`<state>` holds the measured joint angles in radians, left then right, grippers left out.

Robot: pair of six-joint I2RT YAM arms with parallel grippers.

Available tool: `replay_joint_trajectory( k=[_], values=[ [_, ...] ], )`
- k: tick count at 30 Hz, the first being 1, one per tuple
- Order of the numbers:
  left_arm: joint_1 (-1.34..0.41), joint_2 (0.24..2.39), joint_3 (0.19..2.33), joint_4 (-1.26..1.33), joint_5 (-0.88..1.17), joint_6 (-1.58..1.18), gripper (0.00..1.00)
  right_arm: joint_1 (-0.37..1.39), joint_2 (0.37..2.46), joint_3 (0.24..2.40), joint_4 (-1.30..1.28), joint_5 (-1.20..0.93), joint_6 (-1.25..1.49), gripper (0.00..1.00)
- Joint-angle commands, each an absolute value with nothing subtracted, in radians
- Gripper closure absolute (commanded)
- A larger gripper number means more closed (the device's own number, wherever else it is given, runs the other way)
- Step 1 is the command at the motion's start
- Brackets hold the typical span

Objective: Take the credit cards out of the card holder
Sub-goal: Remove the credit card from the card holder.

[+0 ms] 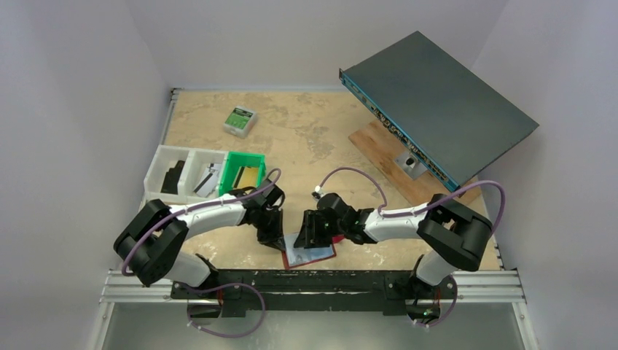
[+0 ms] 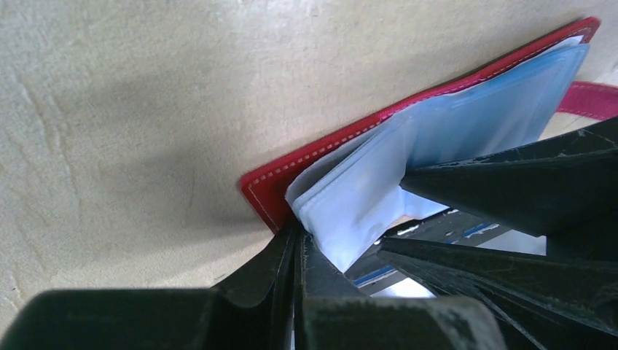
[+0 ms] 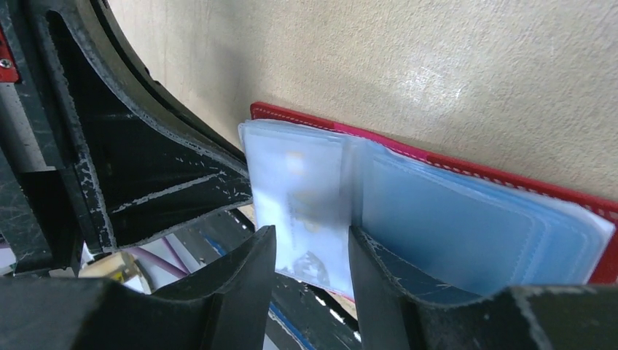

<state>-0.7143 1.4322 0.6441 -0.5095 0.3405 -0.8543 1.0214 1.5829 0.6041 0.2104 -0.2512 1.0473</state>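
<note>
Now, you have the card holder [image 1: 312, 253] lying open on the tabletop [image 1: 306, 138], close to the near edge and between the two arms, red cover down and pale blue pocket leaves up. Left fingers [image 2: 295, 251]: closed, tips together at a corner of the holder, where the red cover meets the leaves. You cannot tell from the left wrist view whether they nip the cover edge or only press on it. Right fingers [image 3: 255, 262]: part-way open, tips at the holder's edge, with one clear leaf standing up in the gap between them. Whether they touch that leaf cannot be told. A credit card [image 3: 304, 211] shows blurred inside the raised leaf, pale with a small yellowish mark; nothing else on it is readable. The other leaves lie stacked flat on the other half of the holder, to the right in the right wrist view. A red tab [image 2: 592, 98] sticks out beyond the holder's far end in the left wrist view. Elsewhere on the tabletop, well apart from the holder: a green bin [image 1: 228, 173] just beside a white divided tray [image 1: 153, 175] on the left; a small green-and-white box [image 1: 240, 120] farther back; a dark flat device [image 1: 444, 109] tilted on a wooden board [image 1: 382, 149] at back right.
</note>
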Motion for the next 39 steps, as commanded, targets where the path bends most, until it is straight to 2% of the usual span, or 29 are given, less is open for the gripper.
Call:
replay_joint_trajectory(
  k=[1,9,25,32,39],
  values=[
    [-0.736,1.384,0.703,-0.458,0.358,-0.882,1.00,1.038,1.595,0.585,0.248,-0.270,1.042,0.58],
    [-0.752,1.363,0.740,-0.489,0.359,-0.882,1.00,1.038,1.558,0.580,0.244,-0.250,1.049,0.43],
    [-0.789,1.411,0.762,-0.469,0.377,-0.907,1.00,1.032,1.450,0.507,0.291,-0.191,1.106,0.24],
    [-0.818,1.452,0.757,-0.386,0.433,-0.970,1.00,1.028,1.442,0.468,0.356,-0.192,1.132,0.28],
    [-0.833,1.484,0.742,-0.305,0.461,-1.072,1.00,1.002,1.383,0.387,0.443,-0.193,1.173,0.45]
  ],
)
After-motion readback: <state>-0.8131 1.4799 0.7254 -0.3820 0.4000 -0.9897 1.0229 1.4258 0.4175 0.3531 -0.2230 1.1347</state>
